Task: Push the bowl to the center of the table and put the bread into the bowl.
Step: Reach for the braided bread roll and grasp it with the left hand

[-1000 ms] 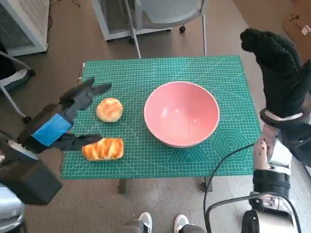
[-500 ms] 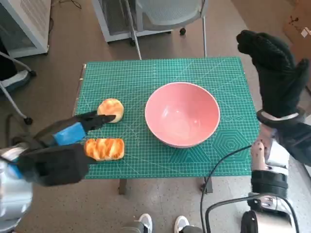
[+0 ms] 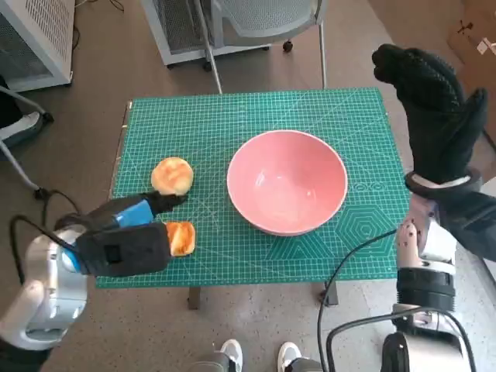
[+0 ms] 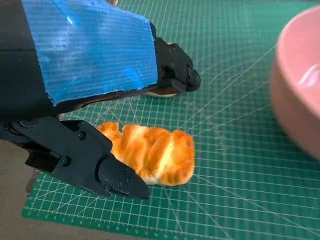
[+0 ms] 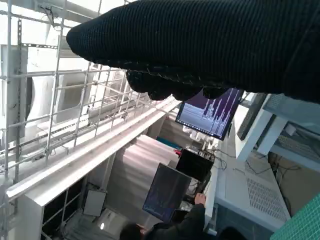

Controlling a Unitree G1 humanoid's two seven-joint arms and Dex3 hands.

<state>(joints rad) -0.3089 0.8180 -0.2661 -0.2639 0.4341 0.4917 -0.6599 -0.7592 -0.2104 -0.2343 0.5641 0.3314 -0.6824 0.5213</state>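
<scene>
The pink bowl (image 3: 287,182) stands upright near the middle of the green mat, a little to the right. A braided bread (image 3: 181,238) lies by the mat's front left edge, with a round bun (image 3: 172,175) behind it. My left hand (image 3: 124,236) hangs low over the braided bread and hides its left half. In the left wrist view the bread (image 4: 150,152) lies between the spread thumb and fingers (image 4: 172,67), which do not grip it; the bowl's wall (image 4: 300,85) is close by. My right hand (image 3: 434,116) is raised off the table's right edge and holds nothing.
A green cutting mat (image 3: 248,116) covers the small table. A chair (image 3: 256,23) and white cabinets stand behind it. A black cable (image 3: 349,263) crosses the front right corner. A person's feet (image 3: 256,356) show below the front edge. The right wrist view shows a person (image 5: 185,225) at monitors.
My left hand has dropped and drawn in over the braided bread, now covering its left half. The right hand and the bowl have hardly moved; the view shifted slightly.
</scene>
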